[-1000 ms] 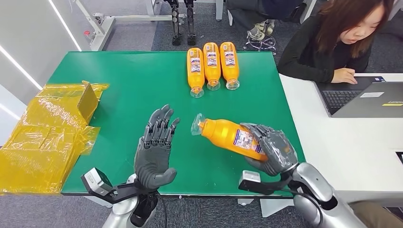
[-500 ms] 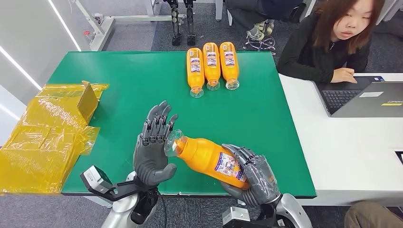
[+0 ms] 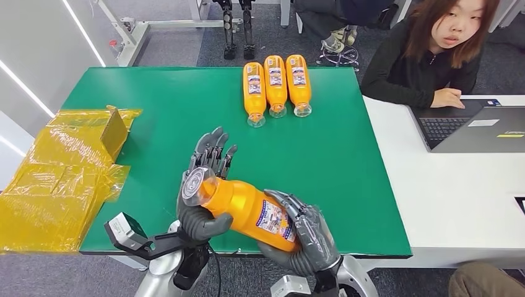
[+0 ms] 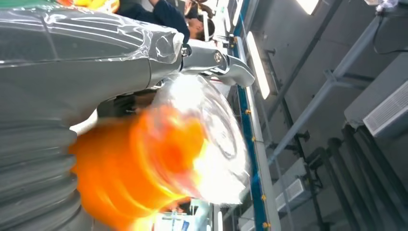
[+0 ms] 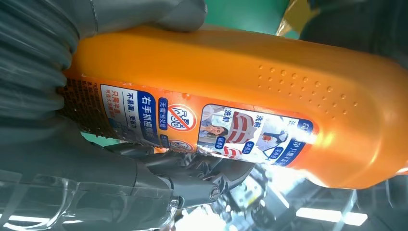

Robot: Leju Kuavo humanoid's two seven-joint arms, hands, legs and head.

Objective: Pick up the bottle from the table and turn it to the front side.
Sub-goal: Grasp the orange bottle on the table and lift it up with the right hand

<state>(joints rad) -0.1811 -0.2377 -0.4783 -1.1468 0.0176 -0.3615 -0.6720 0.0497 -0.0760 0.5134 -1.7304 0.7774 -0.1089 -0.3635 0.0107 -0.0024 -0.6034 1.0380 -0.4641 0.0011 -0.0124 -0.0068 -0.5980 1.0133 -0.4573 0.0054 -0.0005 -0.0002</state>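
green desk on grey carpet; white desk at its right edge with one laptop and one person. three orange bottles lie at the far edge. yellow packaging along the left edge. one bottle lifted over the near edge: right hand grips its base, left hand cups the neck, fingers spread.

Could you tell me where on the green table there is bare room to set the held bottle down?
The green table is bare between the yellow packaging and the three bottles, also below that row towards its right edge. It is crowded at the near edge, where the right hand holds the orange bottle against the left hand.
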